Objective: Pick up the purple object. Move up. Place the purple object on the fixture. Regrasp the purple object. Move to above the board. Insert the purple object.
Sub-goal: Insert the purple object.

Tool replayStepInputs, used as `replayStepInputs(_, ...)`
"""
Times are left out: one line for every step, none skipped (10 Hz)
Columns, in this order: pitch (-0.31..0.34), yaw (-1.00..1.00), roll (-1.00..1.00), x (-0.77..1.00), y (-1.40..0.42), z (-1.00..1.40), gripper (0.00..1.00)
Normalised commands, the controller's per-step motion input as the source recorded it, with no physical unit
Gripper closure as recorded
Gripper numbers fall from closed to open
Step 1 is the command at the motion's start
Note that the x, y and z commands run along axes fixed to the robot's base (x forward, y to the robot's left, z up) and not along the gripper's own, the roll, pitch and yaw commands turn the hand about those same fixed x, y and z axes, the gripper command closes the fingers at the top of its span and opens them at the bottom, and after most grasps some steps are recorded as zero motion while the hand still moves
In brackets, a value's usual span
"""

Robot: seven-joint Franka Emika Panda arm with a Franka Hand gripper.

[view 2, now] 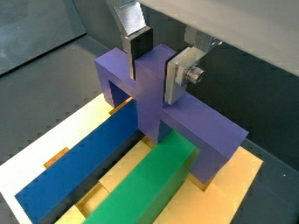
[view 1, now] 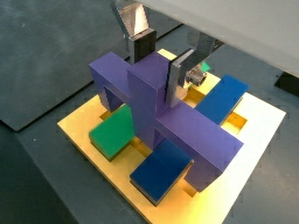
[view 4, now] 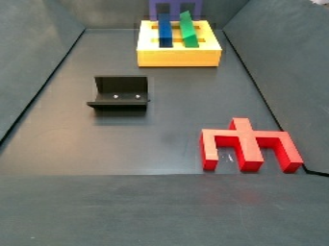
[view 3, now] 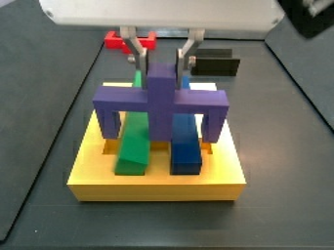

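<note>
Gripper clamps purple object mid-frame over board (legs still above slots): lower straight, keep level.

Both wrist views look steeply down, close in, past the gripper onto the board, from opposing sides. A side view faces the board at close range. A side view looks from far across the floor; board distant, fixture midway.

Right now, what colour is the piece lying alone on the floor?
Red, clearest in a side view; the gripper is far off, over the board.
</note>
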Motion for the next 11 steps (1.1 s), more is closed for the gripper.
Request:
replayStepInputs(0.0,0.0,-0.01,0.0,0.05,0.0,1.0)
replayStepInputs(0.0,0.0,-0.01,-0.06,0.02,0.0,1.0)
replayStepInputs(0.0,0.0,-0.03,0.0,0.0,0.0,1.0)
replayStepInputs(0.0,0.0,-0.04,0.0,0.0,0.02,1.0)
replayStepInputs(0.0,0.0,-0.06,0.0,0.0,0.09,1.0)
replayStepInputs(0.0,0.0,-0.08,0.0,0.0,0.26,1.0)
replayStepInputs(0.0,0.0,-0.09,0.0,0.0,0.33,1.0)
replayStepInputs(0.0,0.0,-0.08,0.0,0.0,0.19,1.0)
replayStepInputs(0.0,0.0,-0.08,0.0,0.0,0.14,1.0)
replayStepInputs(0.0,0.0,-0.08,0.0,0.0,0.12,1.0)
replayStepInputs(0.0,0.0,-0.09,0.0,0.0,0.08,1.0)
